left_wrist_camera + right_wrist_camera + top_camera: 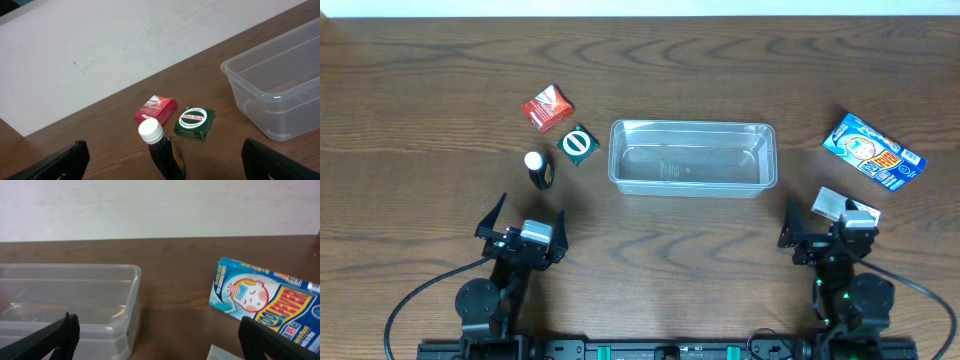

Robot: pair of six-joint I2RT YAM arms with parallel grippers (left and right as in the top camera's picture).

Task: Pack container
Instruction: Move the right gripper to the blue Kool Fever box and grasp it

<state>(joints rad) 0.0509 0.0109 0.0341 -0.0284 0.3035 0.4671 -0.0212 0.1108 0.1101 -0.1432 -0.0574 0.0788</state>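
The clear plastic container [692,157] sits empty at the table's middle; it also shows in the left wrist view [280,90] and the right wrist view [70,305]. A red packet [547,107], a green box [578,144] and a dark bottle with a white cap [538,168] lie to its left; the left wrist view shows the red packet [155,108], the green box [194,123] and the bottle [161,149]. A blue printed packet [873,151] [265,300] and a small pale packet [832,205] lie at the right. My left gripper [528,217] [162,165] is open near the bottle. My right gripper [825,222] [160,340] is open and empty.
The wooden table [440,80] ends at a white wall at the far side. Both arm bases stand at the near edge.
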